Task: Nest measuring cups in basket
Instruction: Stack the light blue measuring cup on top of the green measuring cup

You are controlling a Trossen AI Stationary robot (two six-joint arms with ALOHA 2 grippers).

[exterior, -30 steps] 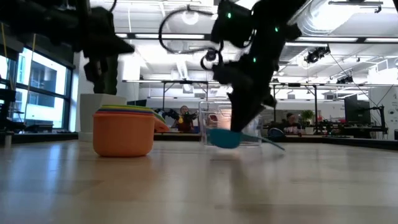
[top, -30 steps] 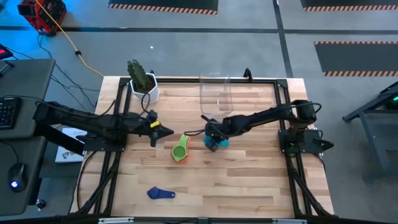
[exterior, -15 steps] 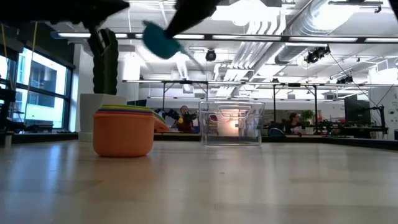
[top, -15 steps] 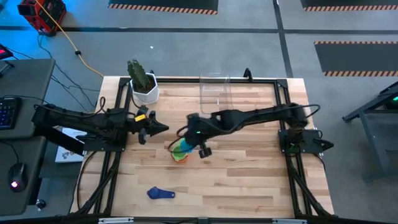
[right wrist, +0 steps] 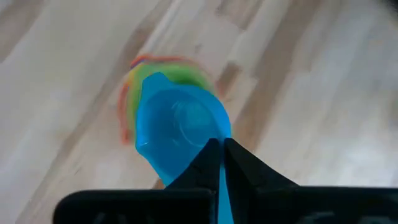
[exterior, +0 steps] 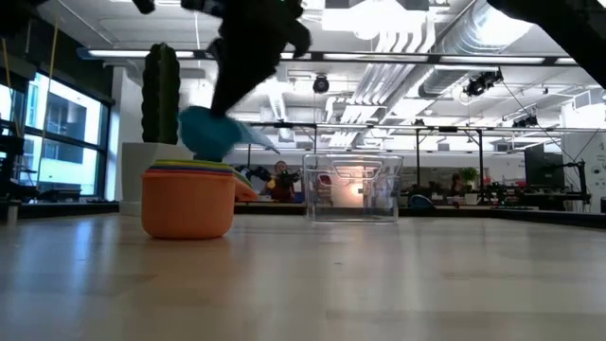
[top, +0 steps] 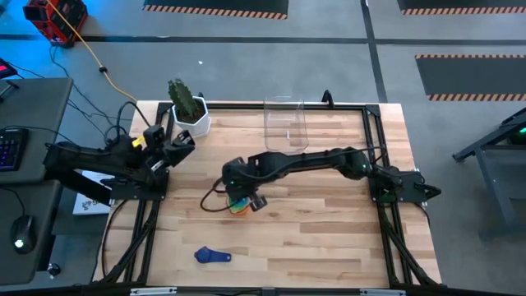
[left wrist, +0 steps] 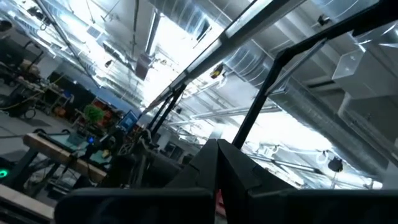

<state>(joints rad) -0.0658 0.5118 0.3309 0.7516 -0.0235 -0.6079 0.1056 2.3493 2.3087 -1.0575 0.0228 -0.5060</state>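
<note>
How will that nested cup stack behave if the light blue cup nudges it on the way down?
The nested cup stack probably slides rather than tips: it looks squat and broad-based, on smooth wood. It is likely light, being small thin plastic cups, so a slight push may shift it. The light blue cup, pinched by its handle in the right gripper, seems stiff; it holds its shape.

beyond my table i see a grey floor (top: 246,66) with hazard-striped mats (top: 215,8), a red machine (top: 56,18), a desk with keyboard (top: 10,148) and mouse (top: 22,233); white ceiling ducts (exterior: 473,38), windows (exterior: 57,133) at left.
</note>
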